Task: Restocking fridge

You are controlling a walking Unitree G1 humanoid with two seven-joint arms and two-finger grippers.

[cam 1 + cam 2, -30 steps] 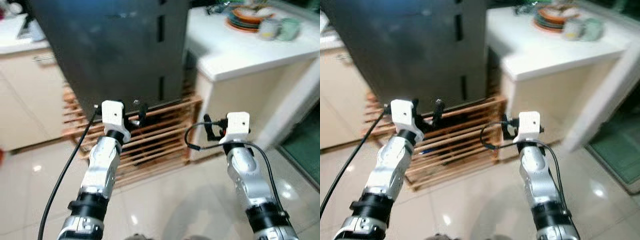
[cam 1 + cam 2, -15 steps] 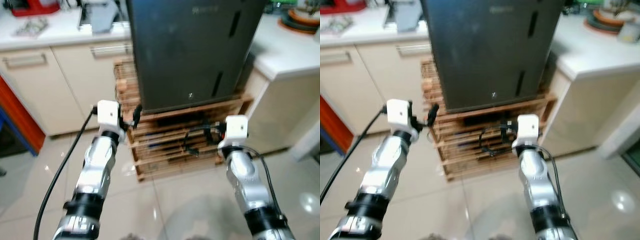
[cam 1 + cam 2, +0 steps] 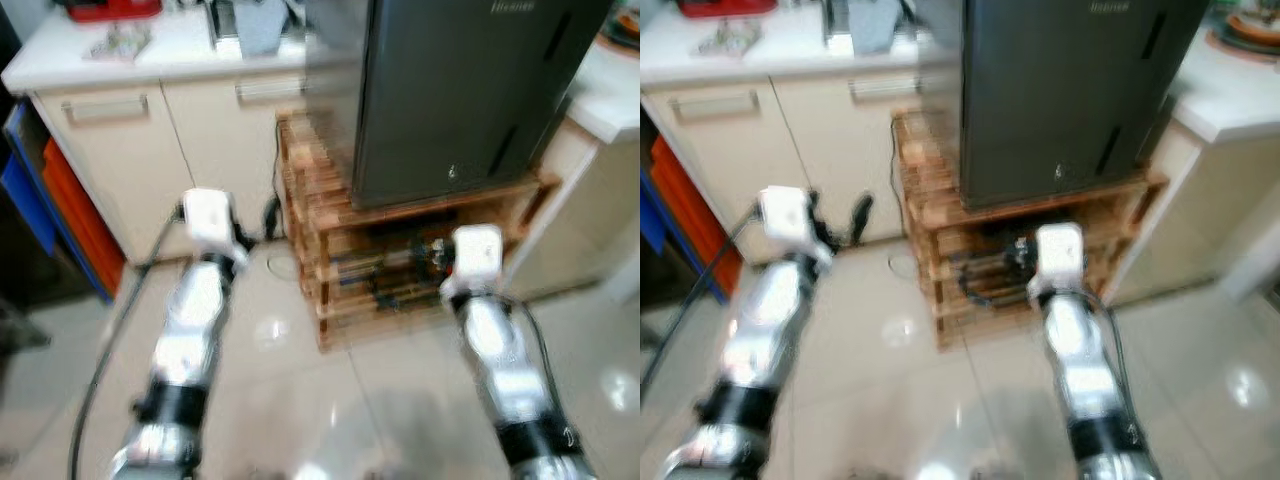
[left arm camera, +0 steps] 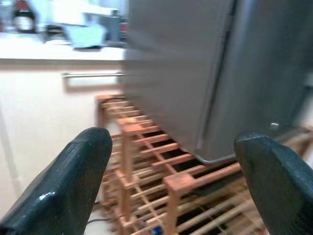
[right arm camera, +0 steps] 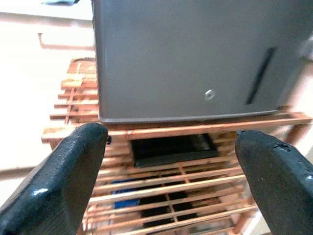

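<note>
Shift: view has swung left since before, blurred
Fridge: one dark fridge (image 3: 1060, 90) on one wooden rack (image 3: 940, 215)
Grippers: left gripper (image 4: 171, 181), right gripper (image 5: 171, 171), both spread wide, empty

Wide-apart jaws before a grey fridge (image 4: 195, 73) on a wooden rack (image 4: 161, 181).

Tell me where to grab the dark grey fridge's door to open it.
Judging by the pictures, grip the dark vertical handle slot near one edge of the dark grey fridge, which stands on a wooden slatted crate. Come from the front: the door is otherwise flat. The open right pincer already faces it.
</note>
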